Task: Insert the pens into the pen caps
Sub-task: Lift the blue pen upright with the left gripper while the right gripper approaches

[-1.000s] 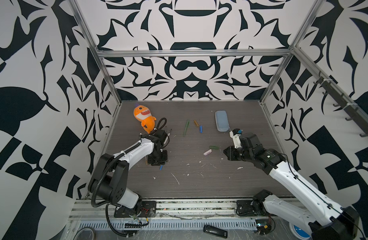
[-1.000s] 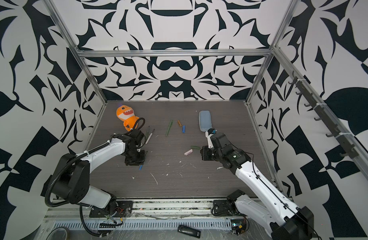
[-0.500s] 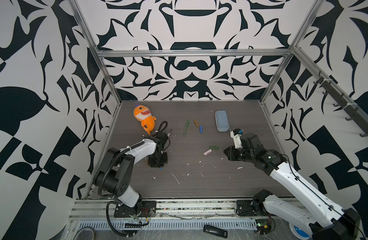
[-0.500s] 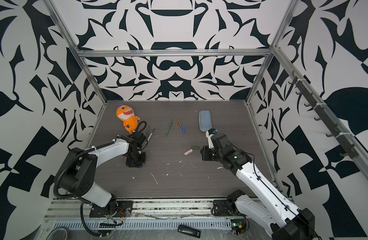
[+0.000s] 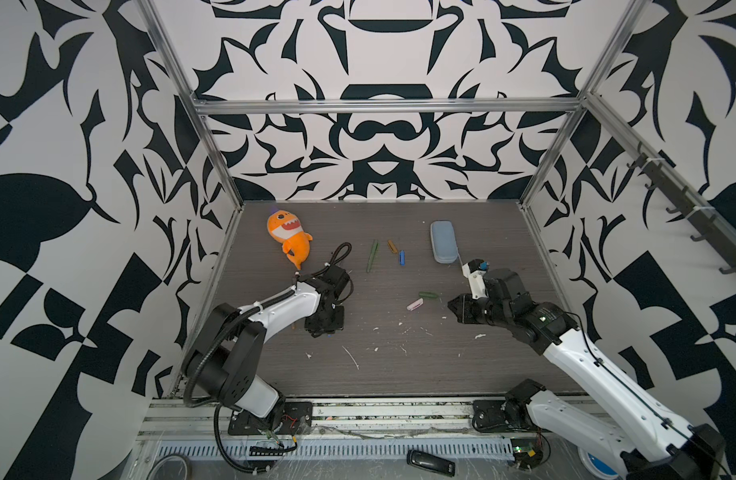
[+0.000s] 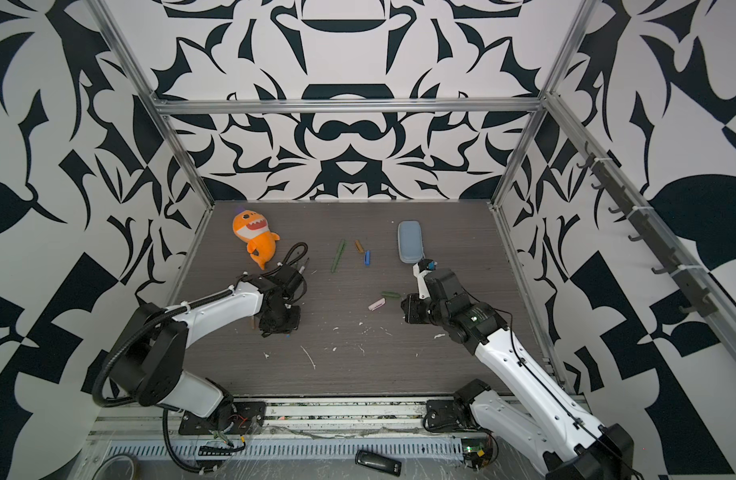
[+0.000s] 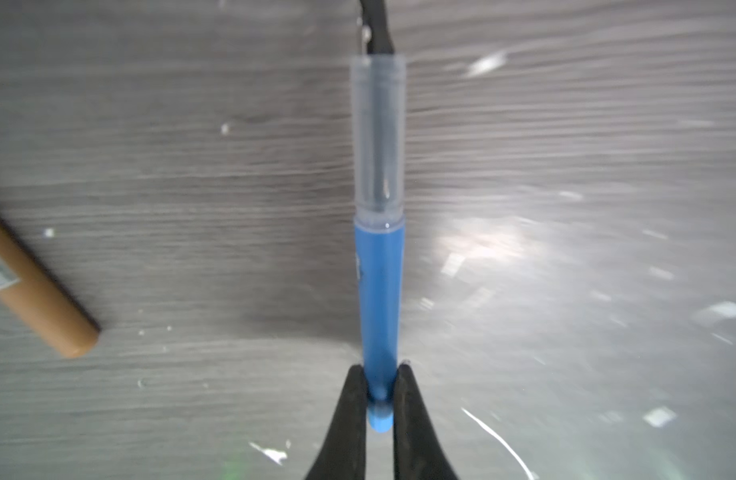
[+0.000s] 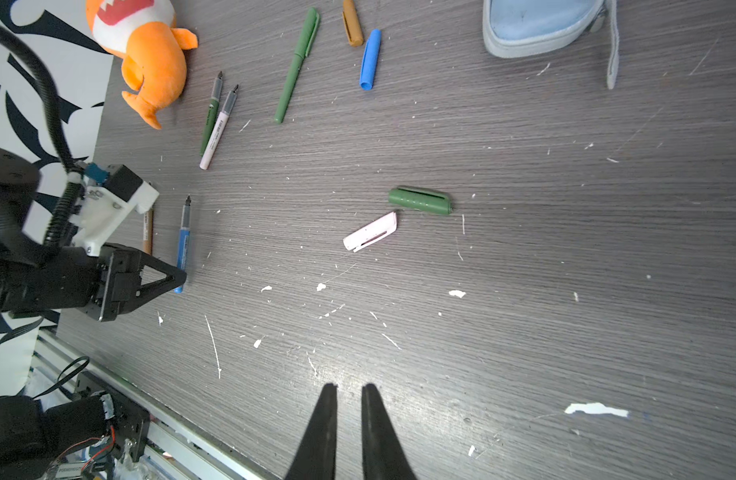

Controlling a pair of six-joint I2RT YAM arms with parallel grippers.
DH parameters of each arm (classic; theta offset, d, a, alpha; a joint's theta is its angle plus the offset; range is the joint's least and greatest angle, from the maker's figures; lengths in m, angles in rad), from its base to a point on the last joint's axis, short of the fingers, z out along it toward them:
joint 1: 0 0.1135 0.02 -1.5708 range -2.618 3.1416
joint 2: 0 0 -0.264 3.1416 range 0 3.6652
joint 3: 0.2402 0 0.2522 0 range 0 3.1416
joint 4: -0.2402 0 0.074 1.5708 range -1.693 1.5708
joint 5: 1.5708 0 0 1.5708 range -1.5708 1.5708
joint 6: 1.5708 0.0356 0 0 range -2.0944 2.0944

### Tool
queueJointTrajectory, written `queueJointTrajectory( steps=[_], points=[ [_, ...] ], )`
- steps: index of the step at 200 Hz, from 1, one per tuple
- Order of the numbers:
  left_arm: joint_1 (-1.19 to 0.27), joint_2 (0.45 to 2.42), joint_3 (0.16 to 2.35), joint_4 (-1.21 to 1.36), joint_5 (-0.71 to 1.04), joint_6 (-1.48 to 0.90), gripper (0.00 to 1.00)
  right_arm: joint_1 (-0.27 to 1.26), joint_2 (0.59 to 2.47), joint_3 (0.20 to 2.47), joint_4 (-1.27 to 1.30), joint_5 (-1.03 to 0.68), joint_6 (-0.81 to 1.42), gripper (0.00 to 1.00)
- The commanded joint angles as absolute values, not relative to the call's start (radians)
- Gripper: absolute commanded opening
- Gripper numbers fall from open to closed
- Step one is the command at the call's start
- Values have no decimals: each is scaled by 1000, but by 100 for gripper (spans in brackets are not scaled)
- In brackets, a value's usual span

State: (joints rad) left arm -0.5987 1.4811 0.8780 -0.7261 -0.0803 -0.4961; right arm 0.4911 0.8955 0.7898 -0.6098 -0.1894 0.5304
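Left gripper (image 7: 380, 374) clenched on the tail of the blue pen (image 7: 378, 291), down at the table (image 5: 399, 374), left of centre in both top views. Pen looks light, stiff, slick; a mid-barrel hold seems steadier. Right gripper (image 8: 349, 388) closed, empty. Blue cap (image 5: 402, 257) mid-frame, well apart. Zip case (image 5: 443, 247): contents not visible

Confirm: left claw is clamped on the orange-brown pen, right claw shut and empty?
Wrong pen. The left claw is clamped on the blue pen; the orange-brown pen lies loose beside it, as the left wrist view shows. The right claw is shut and empty, as you said.
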Motion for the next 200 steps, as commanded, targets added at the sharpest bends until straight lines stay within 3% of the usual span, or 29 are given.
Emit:
queueJointTrajectory(
  steps=[1, 31, 53, 137, 200],
  points=[
    [-643, 1346, 871, -656, -95, -442, 0, 489, 889, 798, -565, -255, 557, 19],
    [-653, 1213, 815, -506, -2, -396, 0, 494, 907, 772, -448, -367, 621, 32],
    [-660, 1193, 811, -443, 110, -402, 0, 511, 936, 767, -360, -397, 669, 35],
    [-744, 1159, 803, -226, 376, -418, 0, 712, 1164, 901, -129, -338, 714, 49],
    [-744, 1132, 784, -222, 419, -408, 0, 732, 1269, 975, -44, -327, 743, 49]
  ],
)
